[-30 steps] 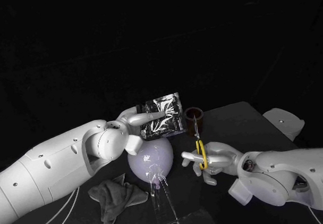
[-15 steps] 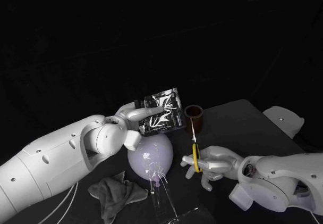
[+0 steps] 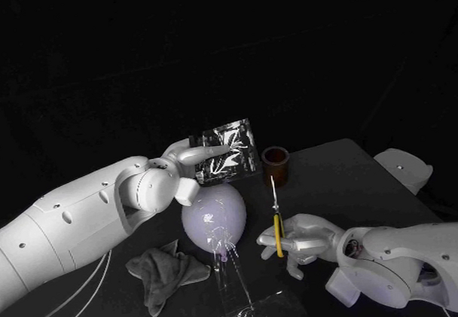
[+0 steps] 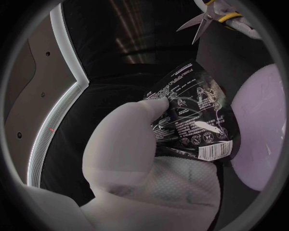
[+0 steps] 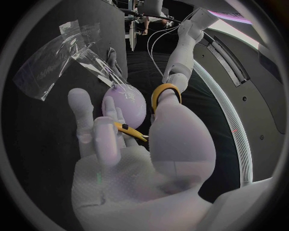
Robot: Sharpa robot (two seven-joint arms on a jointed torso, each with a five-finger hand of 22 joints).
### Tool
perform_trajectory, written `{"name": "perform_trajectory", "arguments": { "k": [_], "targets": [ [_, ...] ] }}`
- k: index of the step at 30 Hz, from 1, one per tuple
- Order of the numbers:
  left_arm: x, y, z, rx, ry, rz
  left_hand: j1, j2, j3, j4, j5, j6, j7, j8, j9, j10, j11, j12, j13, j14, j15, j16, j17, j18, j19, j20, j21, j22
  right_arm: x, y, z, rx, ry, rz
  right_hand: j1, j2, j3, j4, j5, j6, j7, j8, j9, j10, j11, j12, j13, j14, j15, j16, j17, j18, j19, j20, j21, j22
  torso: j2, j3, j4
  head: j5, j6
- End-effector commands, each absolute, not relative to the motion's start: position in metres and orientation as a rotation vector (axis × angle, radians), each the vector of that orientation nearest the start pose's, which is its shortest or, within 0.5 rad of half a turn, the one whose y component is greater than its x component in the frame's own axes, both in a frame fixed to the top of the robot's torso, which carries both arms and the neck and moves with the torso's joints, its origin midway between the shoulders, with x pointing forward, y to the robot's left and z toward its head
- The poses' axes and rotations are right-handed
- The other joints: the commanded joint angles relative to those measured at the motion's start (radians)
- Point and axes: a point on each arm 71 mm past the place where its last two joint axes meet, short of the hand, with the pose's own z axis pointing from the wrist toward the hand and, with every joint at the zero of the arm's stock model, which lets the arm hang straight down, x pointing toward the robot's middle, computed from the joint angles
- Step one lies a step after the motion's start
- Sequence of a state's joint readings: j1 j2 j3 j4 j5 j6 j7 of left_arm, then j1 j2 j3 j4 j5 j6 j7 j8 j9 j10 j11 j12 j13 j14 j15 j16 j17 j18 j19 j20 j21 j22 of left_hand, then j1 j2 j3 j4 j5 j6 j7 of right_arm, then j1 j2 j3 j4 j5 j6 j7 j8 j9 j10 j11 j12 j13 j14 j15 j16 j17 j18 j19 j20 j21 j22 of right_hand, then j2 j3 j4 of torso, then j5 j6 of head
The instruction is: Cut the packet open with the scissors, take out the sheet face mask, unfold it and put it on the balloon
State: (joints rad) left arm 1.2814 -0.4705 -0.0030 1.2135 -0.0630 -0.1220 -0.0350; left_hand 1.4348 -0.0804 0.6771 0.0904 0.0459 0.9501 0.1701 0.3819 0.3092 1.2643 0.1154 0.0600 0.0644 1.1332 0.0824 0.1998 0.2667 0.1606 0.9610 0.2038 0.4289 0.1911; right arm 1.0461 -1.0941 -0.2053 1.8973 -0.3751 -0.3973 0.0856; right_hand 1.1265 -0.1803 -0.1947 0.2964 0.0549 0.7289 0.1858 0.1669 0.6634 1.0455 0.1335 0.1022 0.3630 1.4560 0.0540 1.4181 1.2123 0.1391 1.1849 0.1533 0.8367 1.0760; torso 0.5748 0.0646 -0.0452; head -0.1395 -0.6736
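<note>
Head view: our left hand pinches the glossy black foil packet aloft over the pale lilac balloon, at the middle of the black tabletop; our right hand grips the yellow-handled steel scissors, long axis upright, tips just beside the packet's lower corner | Left wrist view: fingers clamp the packet; blades near, not touching | Right wrist view: fingers hold the yellow handles.

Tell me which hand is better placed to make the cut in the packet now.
The right hand: it holds the scissors, blades pointing toward the packet. The left hand only holds the packet up.
</note>
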Motion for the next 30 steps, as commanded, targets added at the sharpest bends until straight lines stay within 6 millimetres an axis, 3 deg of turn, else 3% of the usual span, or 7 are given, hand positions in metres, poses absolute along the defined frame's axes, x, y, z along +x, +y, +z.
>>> {"name": "perform_trajectory", "arguments": {
  "k": [1,11,13,14,17,24,30],
  "targets": [
    [0.5419,0.0871,-0.1611,-1.071,1.874,-1.551,-0.003,0.007,-0.001,-0.005,0.003,0.000,0.003,0.002,0.133,0.011,-0.003,0.006,0.001,0.006,0.000,-0.004,0.001,0.018,-0.004,-0.003,0.006,0.001,0.3450,-0.2194,-0.2745,1.041,1.993,1.170,0.021,0.071,0.025,-0.010,-0.007,0.100,0.000,0.058,0.016,0.077,-0.013,0.033,0.000,0.023,-0.018,0.014,0.023,0.007,0.023,-0.008,0.039,0.025,0.000,0.0002,-0.0004,-0.001,0.001],
    [0.5406,0.0852,-0.1603,-1.066,1.882,-1.577,-0.007,0.007,0.000,-0.007,0.003,0.001,0.003,0.002,0.134,0.012,-0.003,0.006,0.001,0.007,-0.001,-0.004,0.002,0.017,-0.006,-0.003,0.010,0.003,0.3467,-0.2216,-0.2778,1.063,1.990,1.124,0.119,0.149,-0.023,-0.032,-0.006,0.362,-0.169,0.358,0.217,0.482,-0.174,0.593,0.427,0.055,-0.151,0.025,0.058,-0.008,0.072,-0.114,0.119,0.082,0.000,0.0002,0.0007,0.001,-0.001],
    [0.5405,0.0853,-0.1602,-1.066,1.883,-1.579,-0.007,0.007,0.000,-0.007,0.003,0.001,0.003,0.002,0.134,0.012,-0.003,0.006,0.001,0.007,-0.001,-0.004,0.002,0.017,-0.006,-0.003,0.010,0.003,0.3467,-0.2220,-0.2783,1.062,1.995,1.116,0.115,0.162,-0.060,-0.022,-0.008,0.337,-0.194,0.487,0.357,0.498,-0.200,1.026,0.815,0.071,-0.167,0.052,0.118,-0.012,0.083,-0.133,0.137,0.097,0.000,0.0000,0.0002,0.000,-0.002],
    [0.5406,0.0855,-0.1602,-1.066,1.884,-1.580,-0.007,0.007,0.000,-0.007,0.003,0.001,0.003,0.002,0.134,0.012,-0.003,0.006,0.001,0.007,-0.001,-0.004,0.002,0.017,-0.006,-0.003,0.010,0.003,0.3467,-0.2222,-0.2786,1.062,1.998,1.112,0.129,0.196,-0.096,-0.014,-0.008,0.317,-0.220,0.669,0.535,0.473,-0.205,1.196,0.974,0.076,-0.196,0.068,0.150,-0.027,0.094,-0.151,0.150,0.108,0.000,-0.0001,-0.0003,0.000,-0.003],
    [0.5408,0.0867,-0.1603,-1.067,1.884,-1.580,-0.008,0.008,0.000,-0.007,0.003,0.001,0.003,0.002,0.134,0.012,-0.003,0.006,0.001,0.008,-0.001,-0.004,0.002,0.017,-0.006,-0.003,0.011,0.004,0.3467,-0.2229,-0.2790,1.062,2.002,1.104,0.125,0.188,-0.115,-0.014,-0.007,0.375,-0.209,0.763,0.590,0.498,-0.218,1.319,1.080,0.085,-0.184,0.088,0.200,-0.020,0.100,-0.161,0.163,0.118,0.000,-0.0001,-0.0002,0.000,-0.004],
    [0.5414,0.0893,-0.1604,-1.073,1.883,-1.585,-0.010,0.008,0.000,-0.008,0.003,0.001,0.003,0.002,0.135,0.013,-0.003,0.006,0.001,0.008,-0.001,-0.004,0.002,0.017,-0.006,-0.003,0.013,0.005,0.3471,-0.2245,-0.2801,1.049,2.016,1.103,0.153,0.249,-0.175,-0.017,-0.005,0.694,-0.240,1.223,0.838,0.525,-0.243,1.469,1.208,0.115,-0.202,0.153,0.359,-0.042,0.165,-0.179,0.285,0.203,0.000,-0.0007,0.0011,0.000,-0.004],
    [0.5416,0.0894,-0.1604,-1.074,1.881,-1.589,-0.012,0.008,0.000,-0.008,0.003,0.001,0.003,0.002,0.135,0.013,-0.003,0.006,0.001,0.008,-0.001,-0.004,0.002,0.017,-0.007,-0.003,0.014,0.006,0.3476,-0.2260,-0.2808,1.065,2.018,1.115,0.140,0.272,-0.204,-0.011,-0.005,0.580,-0.244,1.081,0.783,0.525,-0.247,1.469,1.208,0.115,-0.206,0.153,0.359,-0.040,0.158,-0.183,0.275,0.200,0.000,-0.0011,0.0001,0.001,-0.003]
  ]
}}
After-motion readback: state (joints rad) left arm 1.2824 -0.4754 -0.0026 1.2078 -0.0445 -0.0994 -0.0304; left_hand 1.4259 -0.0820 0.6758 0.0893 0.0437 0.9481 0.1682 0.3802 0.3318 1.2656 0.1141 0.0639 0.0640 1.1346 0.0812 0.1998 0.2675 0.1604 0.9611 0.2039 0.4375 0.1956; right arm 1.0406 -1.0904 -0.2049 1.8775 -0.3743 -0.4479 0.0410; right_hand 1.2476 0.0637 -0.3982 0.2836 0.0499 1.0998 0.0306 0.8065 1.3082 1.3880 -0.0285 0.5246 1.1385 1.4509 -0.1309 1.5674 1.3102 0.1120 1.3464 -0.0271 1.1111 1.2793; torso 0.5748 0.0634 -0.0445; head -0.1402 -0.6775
